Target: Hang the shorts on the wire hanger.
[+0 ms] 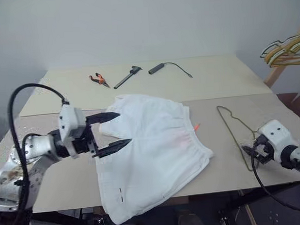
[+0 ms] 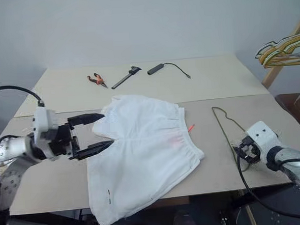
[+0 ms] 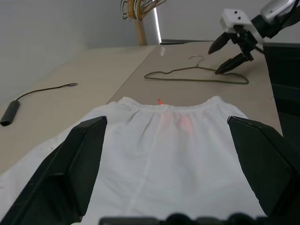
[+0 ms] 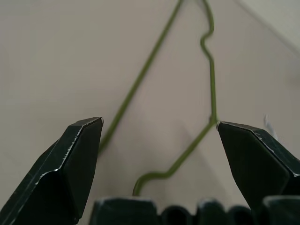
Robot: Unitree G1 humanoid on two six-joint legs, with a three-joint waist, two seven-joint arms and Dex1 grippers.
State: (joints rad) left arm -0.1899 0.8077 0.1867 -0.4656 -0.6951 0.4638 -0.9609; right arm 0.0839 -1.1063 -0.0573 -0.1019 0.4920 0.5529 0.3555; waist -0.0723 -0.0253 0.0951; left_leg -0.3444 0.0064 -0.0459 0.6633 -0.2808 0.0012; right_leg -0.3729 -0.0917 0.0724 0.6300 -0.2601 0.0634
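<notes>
Head views: The shorts (image 1: 152,153) lie spread flat on the table (image 1: 214,83), waistband toward the robot's right, one leg hanging over the near edge. The left gripper (image 1: 113,131) hovers at the left side of the shorts, pointing level across them; its two black fingers (image 1: 103,117) stand wide apart and hold nothing. The wire hanger (image 1: 233,133) lies flat on the table to the right of the shorts, apart from them. The right gripper (image 2: 242,151) sits at the near end of the wire hanger with its fingers spread; whether they touch the wire cannot be told. At the far side of the table lie pliers (image 1: 99,79), a caliper (image 1: 128,76) and a black cabled device (image 1: 156,68). A bunch of coloured hangers (image 1: 285,50) hangs at the far right.

Left wrist view: Both fingers (image 3: 70,173) are fully spread, with the shorts (image 3: 173,159) beneath and between them, showing a faint pink mark near the waistband. Beyond lie the wire hanger (image 3: 197,75) and the right gripper (image 3: 224,58), open, its lower tip at the wire.

Right wrist view: The fingers (image 4: 75,164) stand wide, empty. The wire hanger (image 4: 211,84) lies on the table between and ahead of them.
</notes>
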